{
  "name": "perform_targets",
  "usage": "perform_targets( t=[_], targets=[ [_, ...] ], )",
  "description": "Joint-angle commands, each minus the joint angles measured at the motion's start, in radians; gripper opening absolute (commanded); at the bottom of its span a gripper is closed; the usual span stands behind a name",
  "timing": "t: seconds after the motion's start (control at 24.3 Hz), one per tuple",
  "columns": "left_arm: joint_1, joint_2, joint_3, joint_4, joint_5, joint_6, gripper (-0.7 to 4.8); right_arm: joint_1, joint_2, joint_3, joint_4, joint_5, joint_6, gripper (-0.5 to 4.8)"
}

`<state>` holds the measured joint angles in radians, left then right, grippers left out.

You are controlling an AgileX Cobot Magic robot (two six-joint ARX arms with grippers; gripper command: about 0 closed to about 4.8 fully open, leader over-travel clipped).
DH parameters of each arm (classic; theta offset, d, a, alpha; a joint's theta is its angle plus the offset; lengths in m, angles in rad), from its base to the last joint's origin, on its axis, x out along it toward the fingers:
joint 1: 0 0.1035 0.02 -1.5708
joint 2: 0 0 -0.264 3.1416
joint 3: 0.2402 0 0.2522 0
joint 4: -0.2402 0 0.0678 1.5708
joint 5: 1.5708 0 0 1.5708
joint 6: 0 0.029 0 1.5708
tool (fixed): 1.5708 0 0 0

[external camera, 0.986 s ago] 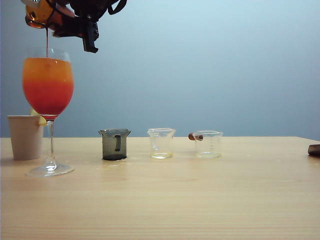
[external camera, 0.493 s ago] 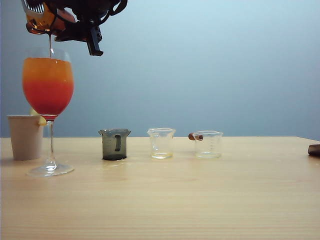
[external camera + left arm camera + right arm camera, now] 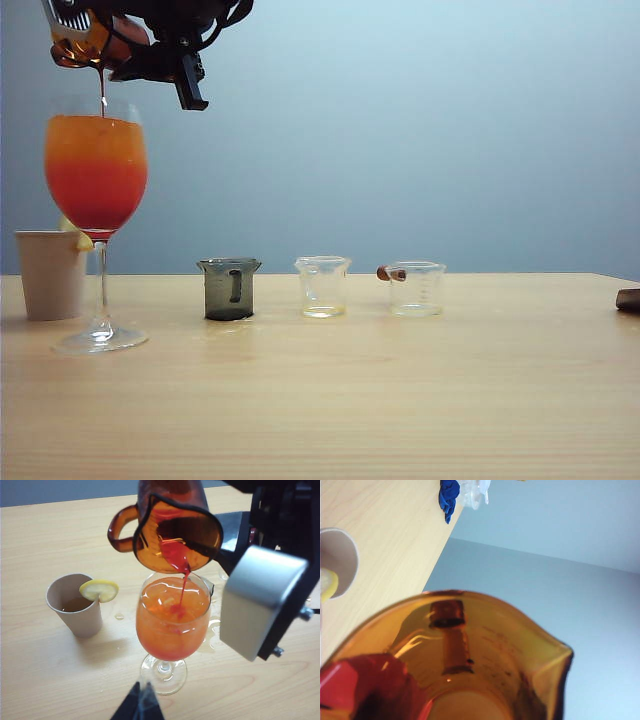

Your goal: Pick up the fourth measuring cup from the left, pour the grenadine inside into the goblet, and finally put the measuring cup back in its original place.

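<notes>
The right gripper (image 3: 150,45) is raised above the bench's (image 3: 400,400) left end, its fingers clasped on the fourth measuring cup (image 3: 85,38), an amber-brown beaker with a side handle. The cup is tipped steeply, its lip directly over the goblet (image 3: 96,215). A thin thread of grenadine (image 3: 182,575) runs from the lip into the glass; in the left wrist view the red stream meets the orange drink near the middle of its surface. The goblet stands upright on its foot near the bench's left end, filled almost to the rim, orange at the top grading to red below. The right wrist view looks into the cup's mouth, where a pool of red liquid lies against the lower wall. A beige paper cup (image 3: 50,273) with a lemon slice (image 3: 99,589) on its rim stands just beside the goblet, nearer the left edge. Further along toward the right, in a row, stand a smoky grey cup (image 3: 229,288) and two clear cups (image 3: 322,286) (image 3: 417,288), all upright and apart. Of the left gripper (image 3: 138,705) only dark finger tips show, near the goblet's foot; they are clenched on nothing.
</notes>
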<state>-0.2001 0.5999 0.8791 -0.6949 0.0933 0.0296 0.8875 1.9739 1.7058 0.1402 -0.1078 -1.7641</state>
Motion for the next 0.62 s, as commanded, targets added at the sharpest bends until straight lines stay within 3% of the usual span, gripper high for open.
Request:
perform_targets(
  t=[0.04,0.62],
  targets=[
    [-0.002,-0.003,0.003,0.008,-0.003,0.003,-0.05,0.003,-0.007,0.019,0.021,-0.01,-0.006,0.63],
    [-0.002,-0.003,0.003,0.008,-0.003,0.003,-0.05,0.006,-0.007,0.019,0.021,-0.028,0.036,0.63]
  ],
)
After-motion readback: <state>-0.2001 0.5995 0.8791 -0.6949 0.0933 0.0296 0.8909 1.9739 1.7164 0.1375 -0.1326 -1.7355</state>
